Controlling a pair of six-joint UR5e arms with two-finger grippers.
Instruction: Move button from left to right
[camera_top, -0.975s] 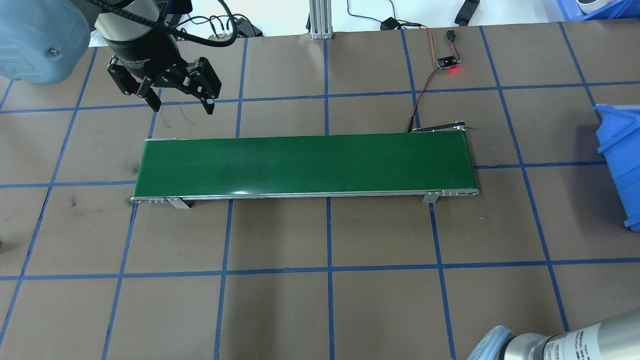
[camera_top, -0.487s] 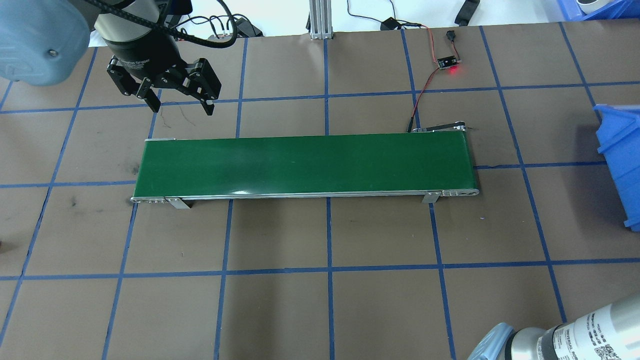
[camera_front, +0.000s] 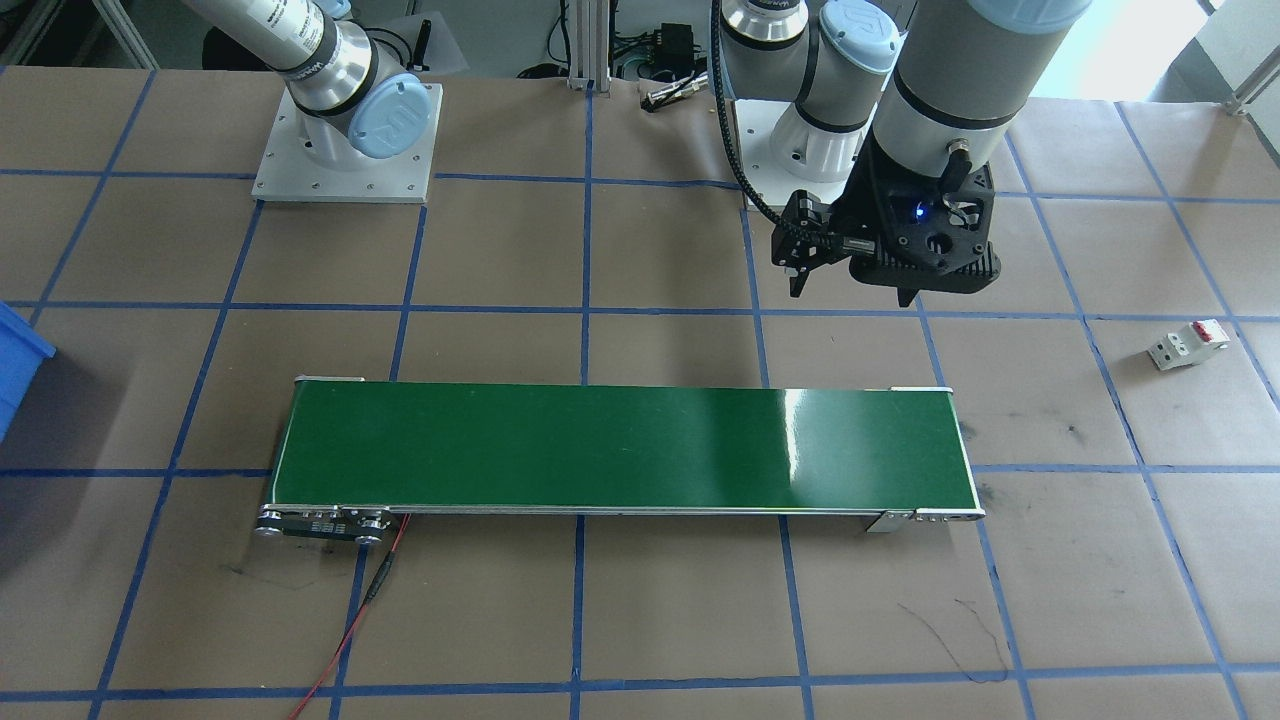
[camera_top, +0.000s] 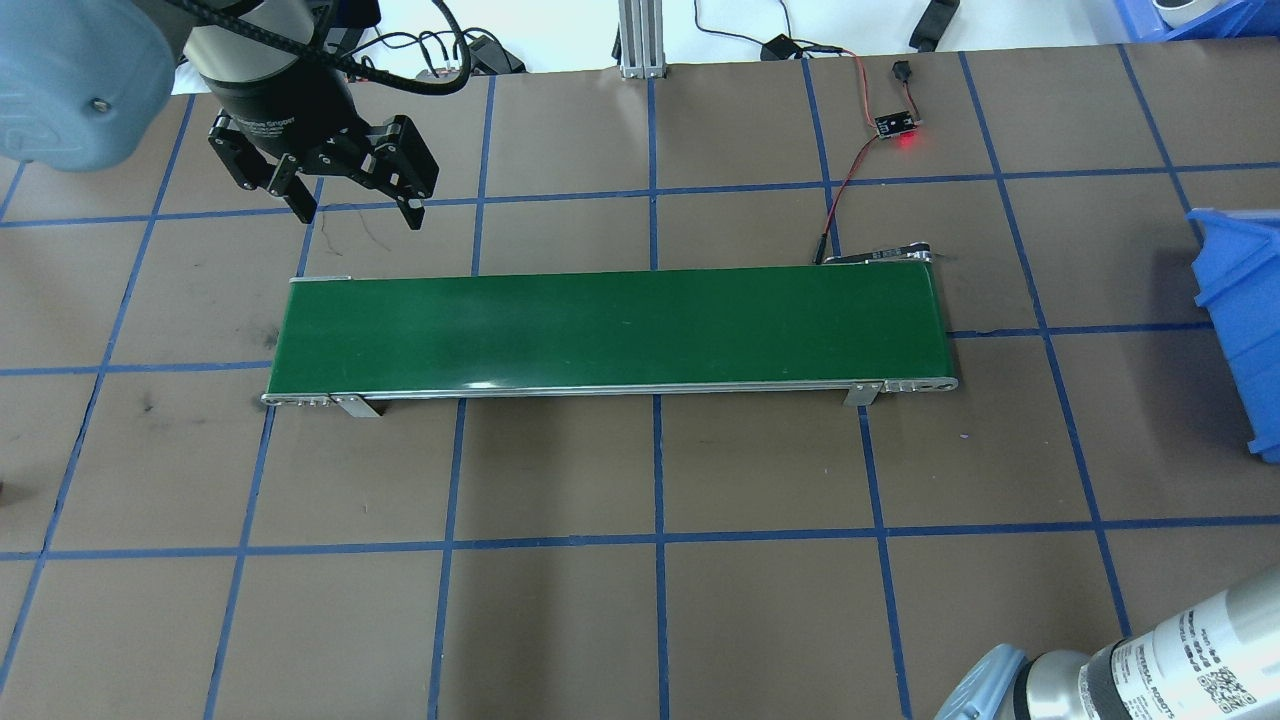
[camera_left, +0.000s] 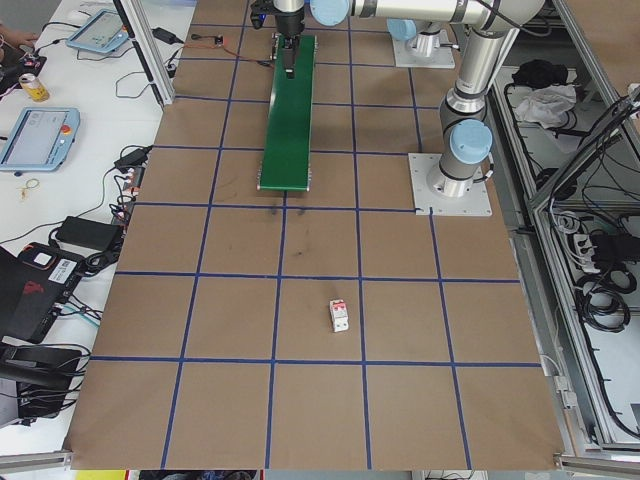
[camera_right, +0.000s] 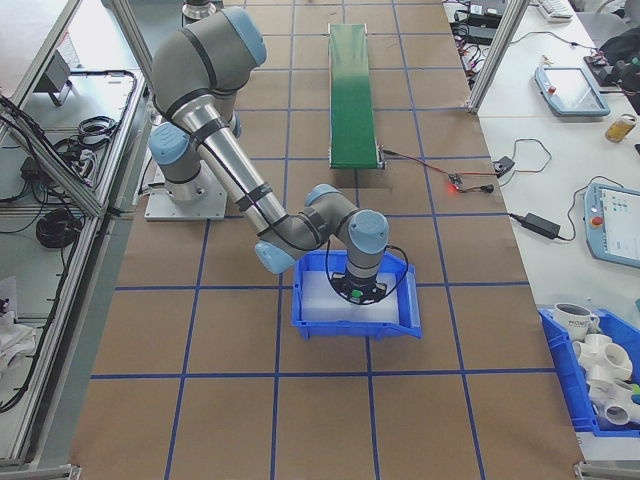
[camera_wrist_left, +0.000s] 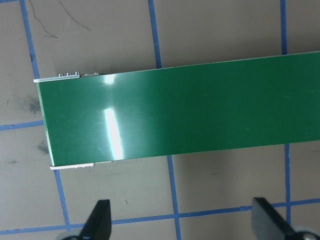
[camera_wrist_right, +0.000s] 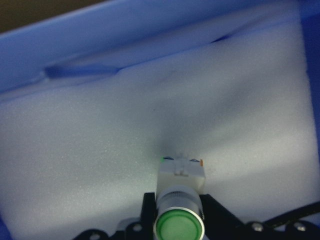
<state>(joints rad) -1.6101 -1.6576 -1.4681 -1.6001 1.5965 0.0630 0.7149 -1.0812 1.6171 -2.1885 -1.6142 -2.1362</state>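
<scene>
The button (camera_wrist_right: 181, 175), green round cap on a white boxy body, sits between the black fingers of my right gripper (camera_wrist_right: 178, 222), which is opening around it just over white foam. From the right side, that gripper (camera_right: 358, 285) hangs inside the blue bin (camera_right: 350, 331). My left gripper (camera_top: 355, 208) hovers open and empty above the table beyond the left end of the green belt (camera_top: 610, 330). The left wrist view shows its two fingertips (camera_wrist_left: 100, 217) spread wide over brown paper beside the belt (camera_wrist_left: 180, 115).
A white breaker with a red part (camera_front: 1187, 344) lies on the table far off the belt's left end. A small lit circuit board (camera_top: 896, 124) with red wires sits behind the belt's right end. The blue bin (camera_top: 1240, 330) stands on the table off the belt's right end.
The left gripper has stayed where it was, still open. The right arm's forearm has shifted further into the overhead view's bottom right corner.
</scene>
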